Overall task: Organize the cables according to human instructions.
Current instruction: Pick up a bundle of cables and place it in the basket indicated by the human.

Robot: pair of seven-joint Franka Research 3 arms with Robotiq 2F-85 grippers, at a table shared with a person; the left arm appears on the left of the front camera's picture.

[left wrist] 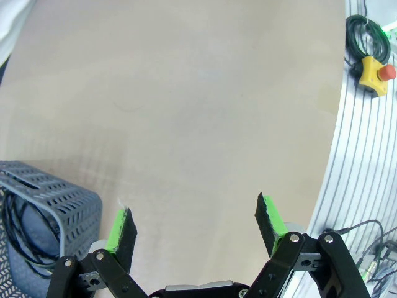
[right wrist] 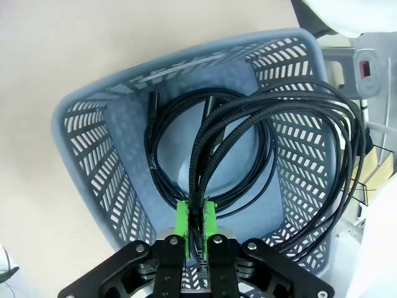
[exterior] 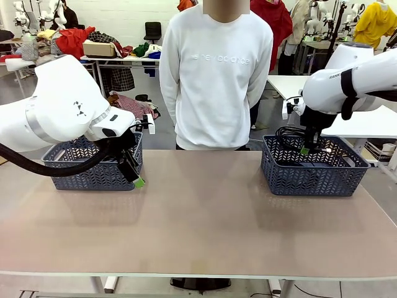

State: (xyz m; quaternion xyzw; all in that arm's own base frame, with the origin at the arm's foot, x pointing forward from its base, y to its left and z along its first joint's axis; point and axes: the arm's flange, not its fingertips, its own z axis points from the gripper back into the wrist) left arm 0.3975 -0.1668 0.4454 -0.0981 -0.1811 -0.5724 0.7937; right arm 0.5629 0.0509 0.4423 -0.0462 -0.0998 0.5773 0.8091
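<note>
Setting: a beige table [exterior: 205, 217] is seen across the lower half of the front view, with a person in a white sweatshirt [exterior: 215, 74] standing behind its far edge at upper centre.
Left basket: a blue-grey slotted basket [exterior: 87, 177] is placed at middle left of the front view, partly covered by the left arm. In the left wrist view its corner is seen at lower left, and a thin black cord [left wrist: 15, 239] is coiled inside against the wall.
Right basket: a matching basket [exterior: 310, 177] is placed at middle right of the front view. In the right wrist view its floor is seen from above, and a coiled black cable [right wrist: 167, 155] is laid flat on it as a round loop, with a small plug end toward the upper left of the coil.
Held cable: a braided black cable [right wrist: 298, 143] is bundled into a long loop. Its long axis is run from the pads at bottom centre up toward the upper right of the right wrist view, where the far bend is draped over the basket's right wall.
Right gripper: the right gripper [right wrist: 196, 217] is pressed together on the braided cable bundle, low over the right basket.
Left gripper: the left gripper [left wrist: 197, 226] is held with its green pads spread wide apart and nothing between them, over bare table just beside the left basket.
Table edge: a yellow box with a red button [left wrist: 375, 71] is seen at upper right of the left wrist view.
</note>
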